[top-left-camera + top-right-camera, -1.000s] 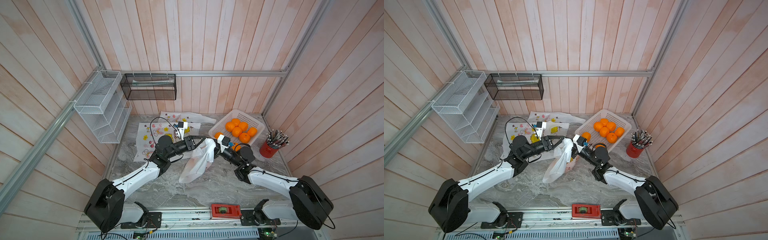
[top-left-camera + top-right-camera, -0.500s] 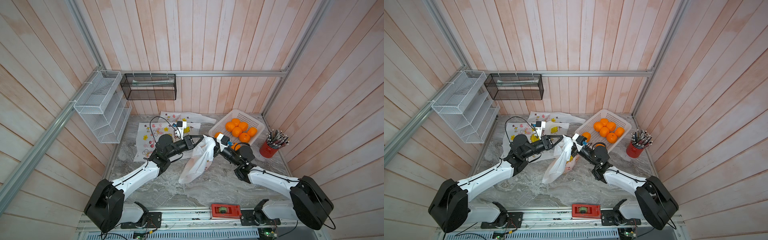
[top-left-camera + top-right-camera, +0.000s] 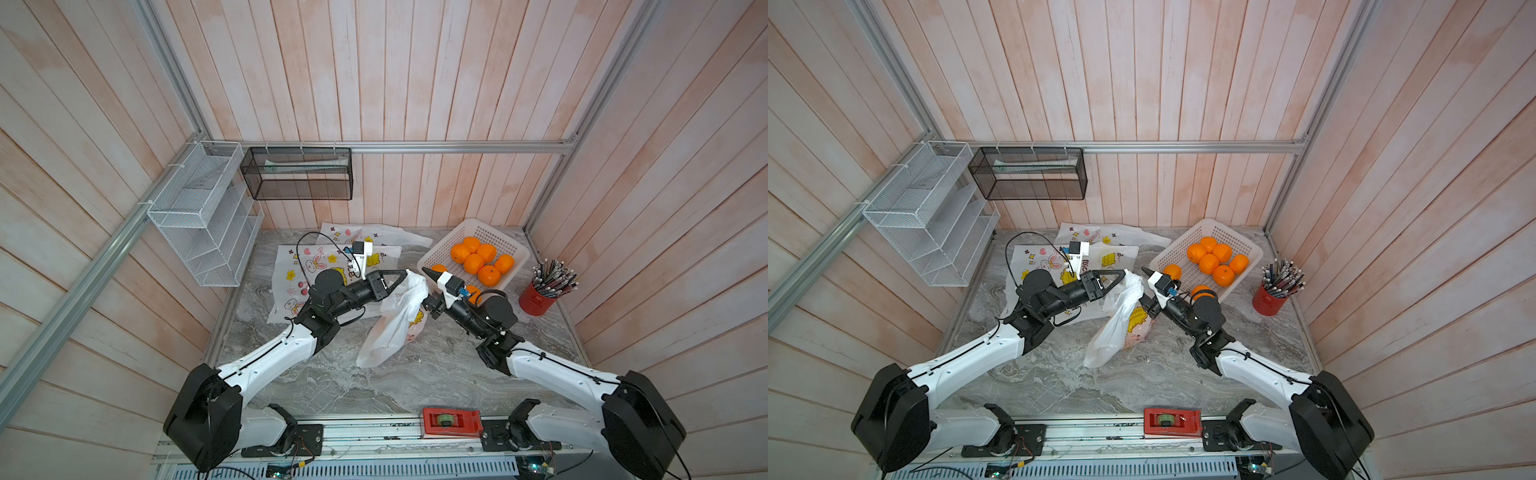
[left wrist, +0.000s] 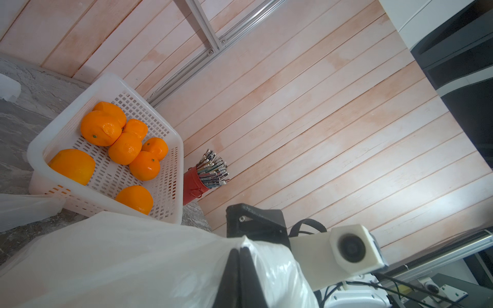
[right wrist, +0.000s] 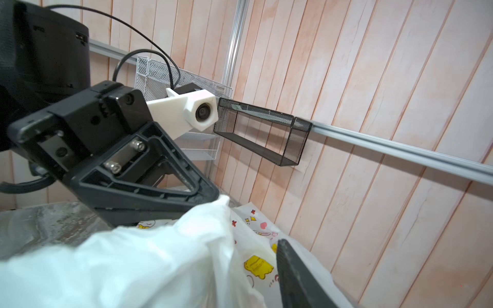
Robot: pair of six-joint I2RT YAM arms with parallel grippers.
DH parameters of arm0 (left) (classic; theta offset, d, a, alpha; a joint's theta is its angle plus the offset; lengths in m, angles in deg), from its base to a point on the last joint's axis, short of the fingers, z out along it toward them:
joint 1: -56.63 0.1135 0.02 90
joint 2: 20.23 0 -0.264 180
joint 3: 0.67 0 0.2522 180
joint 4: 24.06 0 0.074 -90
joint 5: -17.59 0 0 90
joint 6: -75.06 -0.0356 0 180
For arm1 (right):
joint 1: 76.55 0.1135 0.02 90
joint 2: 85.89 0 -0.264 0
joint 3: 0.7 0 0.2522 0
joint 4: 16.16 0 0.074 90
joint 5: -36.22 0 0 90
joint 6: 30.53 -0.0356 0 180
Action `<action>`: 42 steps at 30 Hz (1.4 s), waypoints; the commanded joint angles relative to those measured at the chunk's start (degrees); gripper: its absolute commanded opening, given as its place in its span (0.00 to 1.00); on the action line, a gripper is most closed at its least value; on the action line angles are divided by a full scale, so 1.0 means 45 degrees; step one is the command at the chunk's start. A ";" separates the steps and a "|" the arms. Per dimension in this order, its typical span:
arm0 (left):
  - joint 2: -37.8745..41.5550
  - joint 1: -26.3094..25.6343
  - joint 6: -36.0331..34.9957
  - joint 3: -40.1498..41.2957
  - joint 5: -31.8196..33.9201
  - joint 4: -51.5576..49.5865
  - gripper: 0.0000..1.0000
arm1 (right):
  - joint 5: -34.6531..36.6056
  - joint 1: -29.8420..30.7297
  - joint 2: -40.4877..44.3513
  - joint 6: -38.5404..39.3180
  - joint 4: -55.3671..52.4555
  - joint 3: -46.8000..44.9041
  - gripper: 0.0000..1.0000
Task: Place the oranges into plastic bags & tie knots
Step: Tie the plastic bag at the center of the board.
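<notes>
we have the left gripper (image 3: 402, 274) clamped shut on the top edge of the white plastic bag (image 3: 388, 332). the left wrist view shows its two fingers (image 4: 252, 278) pressed together with film bunched around them. the right gripper (image 3: 427, 289) sits just across that same bunched top with its jaws apart — in the right wrist view one finger (image 5: 294, 272) stands clear of the plastic, and nothing is pinched.

the relation that matters is this. the bag hangs from the left gripper, its long axis running from the raised top down to a slack tail lying toward the front of the counter (image 3: 415, 382). its top lies between the two grippers. the oranges (image 3: 478, 262) sit in the white basket (image 3: 505, 245) just behind the right gripper and well apart from the left, so we judge the right arm the nearer one for a pick. whether any fruit is already inside the bag we cannot tell.

against a second ago the roles have swapped — the right gripper was closed at the bag's top and the left was partly open. now the left holds and the right has let go. the bag itself lies much where it did.
</notes>
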 commanded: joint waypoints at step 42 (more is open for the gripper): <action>0.0753 -0.0001 -0.2270 -0.0298 0.1699 -0.1303 0.00 | -0.1808 -0.0081 0.4085 -0.6905 -0.9684 0.1479 0.00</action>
